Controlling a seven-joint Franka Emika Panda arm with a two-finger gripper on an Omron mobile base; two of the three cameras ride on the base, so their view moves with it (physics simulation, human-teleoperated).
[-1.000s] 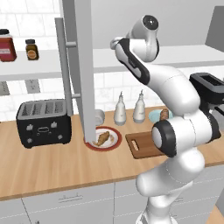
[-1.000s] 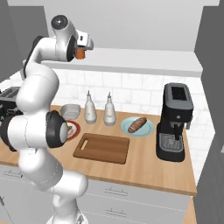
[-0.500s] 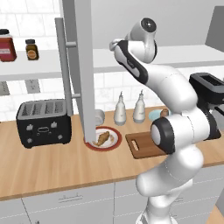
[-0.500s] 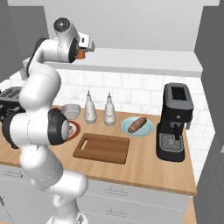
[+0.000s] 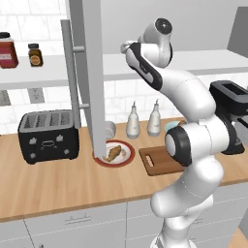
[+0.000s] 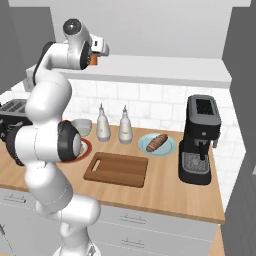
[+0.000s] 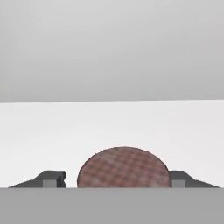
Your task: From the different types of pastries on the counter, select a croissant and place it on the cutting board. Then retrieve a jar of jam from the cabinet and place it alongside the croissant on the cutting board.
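The jar of jam (image 7: pixel 124 169) stands on the white shelf of the cabinet (image 5: pixel 58 68), its brown lid low in the hand view. My gripper (image 7: pixel 117 178) is raised to that shelf and straddles the jar. It is open, with one fingertip (image 7: pixel 54 178) a little off the lid and the other right against it. From the right base view the orange jar (image 6: pixel 93 59) peeks out under the gripper (image 6: pixel 96 55). The croissant (image 5: pixel 112 153) lies on a red-rimmed plate (image 5: pixel 127 160) on the counter (image 5: pixel 58 184). The cutting board (image 6: pixel 116 169) lies bare.
The open cabinet door (image 5: pixel 89 72) with its bar handle hangs left of the arm. A red jar (image 5: pixel 7 51) and an amber jar (image 5: pixel 34 54) stand far left on the shelf. Toaster (image 5: pixel 48 136), two bottles (image 6: pixel 102 125), a brown bun on a blue plate (image 6: pixel 157 142) and a coffee machine (image 6: pixel 200 140) stand on the counter.
The fingers have drawn in closer on either side of the jar. The arm has hardly moved, and the jar stays on the shelf.
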